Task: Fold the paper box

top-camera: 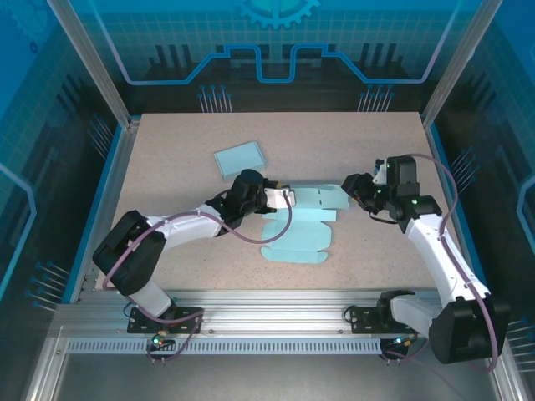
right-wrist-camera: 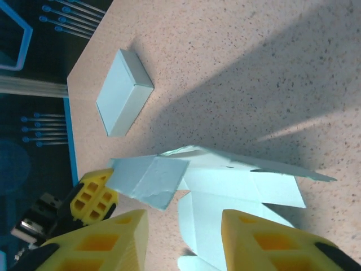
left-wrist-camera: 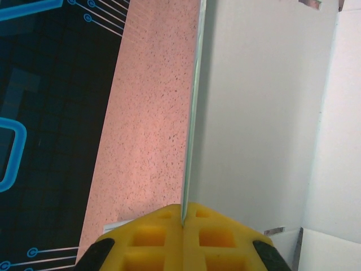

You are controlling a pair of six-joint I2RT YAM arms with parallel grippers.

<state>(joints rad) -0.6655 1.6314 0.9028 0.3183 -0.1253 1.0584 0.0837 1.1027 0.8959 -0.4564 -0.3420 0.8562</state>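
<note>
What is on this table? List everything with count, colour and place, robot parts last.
flat paper box: one, light blue, middle of the table
folded box: one, light blue, far side, left of centre
table: one, speckled beige, under everything
left gripper: one, yellow fingers, shut on an edge of the flat paper box at its left end
right gripper: one, yellow fingers, open, at the flat paper box's right end

Left arm stretched low toward centre, elbow bent. Left end effector (top-camera: 287,199) pads pinched tight on an edge of the paper box (top-camera: 299,236). Right arm folded inward, wrist angled down. Right end effector (top-camera: 353,185) jaws parted.
</note>
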